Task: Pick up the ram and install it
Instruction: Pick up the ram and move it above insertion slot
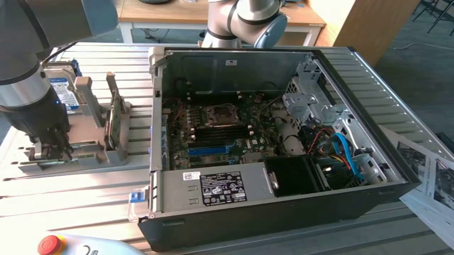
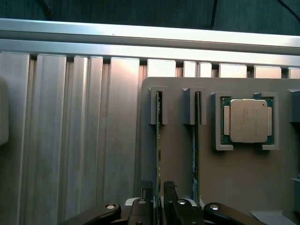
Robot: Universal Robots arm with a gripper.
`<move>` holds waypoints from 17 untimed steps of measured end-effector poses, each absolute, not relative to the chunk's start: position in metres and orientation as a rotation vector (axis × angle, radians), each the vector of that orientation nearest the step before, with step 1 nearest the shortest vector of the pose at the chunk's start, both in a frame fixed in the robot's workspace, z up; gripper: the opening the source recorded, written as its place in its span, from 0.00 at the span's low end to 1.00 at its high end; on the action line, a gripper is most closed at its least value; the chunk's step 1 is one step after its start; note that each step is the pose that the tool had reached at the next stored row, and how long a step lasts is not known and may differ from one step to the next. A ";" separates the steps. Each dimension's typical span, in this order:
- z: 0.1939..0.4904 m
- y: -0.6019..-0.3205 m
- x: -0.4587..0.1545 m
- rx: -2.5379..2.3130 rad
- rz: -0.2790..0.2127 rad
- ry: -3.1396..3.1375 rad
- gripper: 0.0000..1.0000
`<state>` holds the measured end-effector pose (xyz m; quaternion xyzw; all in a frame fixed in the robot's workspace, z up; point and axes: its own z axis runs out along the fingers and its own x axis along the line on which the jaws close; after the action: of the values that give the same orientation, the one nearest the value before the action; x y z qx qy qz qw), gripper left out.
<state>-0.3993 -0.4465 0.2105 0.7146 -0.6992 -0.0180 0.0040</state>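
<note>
The ram point(image 2: 158, 140) is a thin green stick standing on edge in a slot of the grey holder point(image 2: 178, 164). A second green stick point(image 2: 197, 140) stands in the slot beside it. My gripper point(image 2: 158, 194) hangs over the first stick with one dark finger point(image 2: 146, 192) on each side. A narrow gap shows on both sides, so the jaws are open. In the exterior view my gripper point(image 1: 50, 151) reaches down onto the holder point(image 1: 92, 154) at that view's left. The open computer case point(image 1: 159, 180) lies in the middle, with its motherboard slots point(image 1: 216, 139) exposed.
A processor chip point(image 2: 247, 121) rests in a pocket of the holder. A taller card point(image 1: 114, 119) and a hard drive point(image 1: 65, 90) stand on the holder. A power supply point(image 1: 220, 188), cables point(image 1: 344, 151) and a drive cage point(image 1: 309, 103) fill the case. A red stop button point(image 1: 50, 244) sits at the front.
</note>
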 end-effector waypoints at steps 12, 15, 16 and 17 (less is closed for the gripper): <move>0.207 -0.446 -0.399 2.239 -0.057 -2.191 0.24; 0.205 -0.446 -0.399 2.239 -0.056 -2.191 0.24; 0.205 -0.446 -0.399 2.239 -0.056 -2.191 0.24; 0.204 -0.446 -0.399 2.239 -0.056 -2.191 0.24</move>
<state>-0.3986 -0.4465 0.2045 0.7146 -0.6993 -0.0180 0.0040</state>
